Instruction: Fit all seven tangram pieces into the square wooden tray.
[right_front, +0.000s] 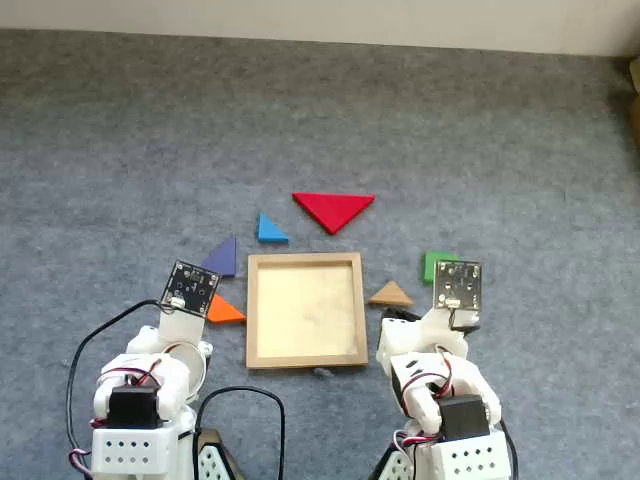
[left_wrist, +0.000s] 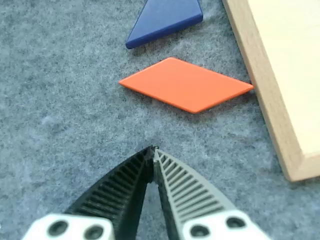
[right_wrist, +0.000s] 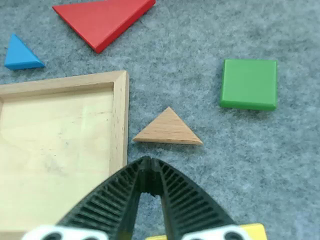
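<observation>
The square wooden tray lies on the grey carpet with nothing in it. Around it lie a red triangle, a small blue triangle, a dark blue triangle, an orange parallelogram, a tan triangle and a green square. My left gripper is shut and holds nothing, just short of the orange parallelogram, beside the tray's left wall. My right gripper is shut and holds nothing, close to the tan triangle, with the green square beyond.
Both arms' bases stand at the near edge of the carpet, left arm and right arm. A black cable loops between them. Open carpet stretches behind the pieces toward the far wall.
</observation>
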